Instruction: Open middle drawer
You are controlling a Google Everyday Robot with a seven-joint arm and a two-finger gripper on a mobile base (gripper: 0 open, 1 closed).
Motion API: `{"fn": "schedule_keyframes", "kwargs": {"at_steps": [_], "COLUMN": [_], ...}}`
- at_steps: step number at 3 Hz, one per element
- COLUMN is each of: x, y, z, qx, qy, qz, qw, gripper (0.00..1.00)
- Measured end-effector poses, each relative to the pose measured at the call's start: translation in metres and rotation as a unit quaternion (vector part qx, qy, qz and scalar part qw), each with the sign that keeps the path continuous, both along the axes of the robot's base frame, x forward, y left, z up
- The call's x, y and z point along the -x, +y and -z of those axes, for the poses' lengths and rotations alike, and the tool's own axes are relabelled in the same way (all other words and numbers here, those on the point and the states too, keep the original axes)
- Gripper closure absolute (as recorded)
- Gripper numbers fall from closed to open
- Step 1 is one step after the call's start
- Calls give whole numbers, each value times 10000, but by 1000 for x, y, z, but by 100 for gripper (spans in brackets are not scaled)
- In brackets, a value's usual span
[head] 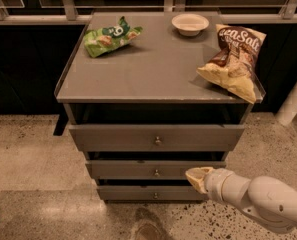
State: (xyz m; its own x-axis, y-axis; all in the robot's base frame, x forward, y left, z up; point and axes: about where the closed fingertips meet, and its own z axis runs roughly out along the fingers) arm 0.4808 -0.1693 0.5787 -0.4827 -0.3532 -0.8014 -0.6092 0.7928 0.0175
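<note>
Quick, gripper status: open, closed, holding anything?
Gripper: cannot be told. It is low at the right end of the middle drawer, to the right of its knob.

Green bag (110, 38), bowl (190, 24), brown bag (233, 59) on countertop (158, 76).

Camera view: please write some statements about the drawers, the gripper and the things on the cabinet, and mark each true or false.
1. The gripper is by the right end of the middle drawer. True.
2. The white bowl stands at the front edge of the cabinet top. False: it stands at the back.
3. The green bag lies on the top's left side. True.
4. The brown chip bag lies on the floor. False: it lies on the top's right side.
</note>
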Motion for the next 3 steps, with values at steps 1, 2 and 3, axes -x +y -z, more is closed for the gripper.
{"fn": "schedule_keyframes", "kwargs": {"at_steps": [1,2,3], "x": [-1,-12,-44], "y": [-3,-4,1], "z": [52,84,91], "qx": [-263,-441,-518], "qy": [301,411,170], "qz": [271,423,316], "qw": [9988,9973,9980], "gripper": [100,100,100]}}
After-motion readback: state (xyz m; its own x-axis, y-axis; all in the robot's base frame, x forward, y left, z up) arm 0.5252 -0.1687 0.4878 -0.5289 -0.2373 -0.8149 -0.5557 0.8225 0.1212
